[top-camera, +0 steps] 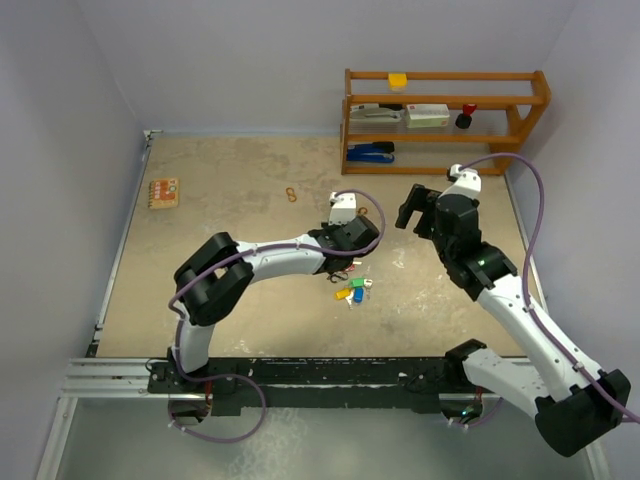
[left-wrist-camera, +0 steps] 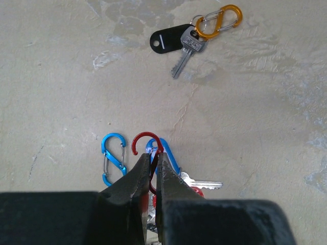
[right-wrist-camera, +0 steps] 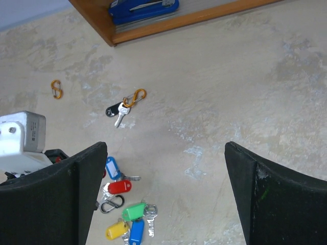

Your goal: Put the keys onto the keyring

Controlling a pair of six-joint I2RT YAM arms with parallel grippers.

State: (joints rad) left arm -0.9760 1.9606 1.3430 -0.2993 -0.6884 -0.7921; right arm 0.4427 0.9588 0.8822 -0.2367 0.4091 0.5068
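The keys point(right-wrist-camera: 127, 209) lie in a loose cluster with blue, red, green and yellow plastic tags, also seen from above as keys point(top-camera: 352, 290). My left gripper point(left-wrist-camera: 152, 155) is shut on a red carabiner-style keyring point(left-wrist-camera: 146, 142), held just above that cluster; from above this left gripper point(top-camera: 345, 264) sits at the table's middle. A blue carabiner point(left-wrist-camera: 113, 158) lies left of it, and a silver key point(left-wrist-camera: 204, 182) shows to the right. Another key with a black tag point(left-wrist-camera: 176, 43) hangs on an orange carabiner point(left-wrist-camera: 218, 21). My right gripper point(right-wrist-camera: 166, 163) is open and holds nothing, above and right of the keys.
A wooden shelf point(top-camera: 445, 110) with a blue stapler point(right-wrist-camera: 143, 7) stands at the back right. A loose orange carabiner point(top-camera: 290, 193) and a small orange notebook point(top-camera: 164, 191) lie towards the back left. A black carabiner point(right-wrist-camera: 111, 205) lies among the keys.
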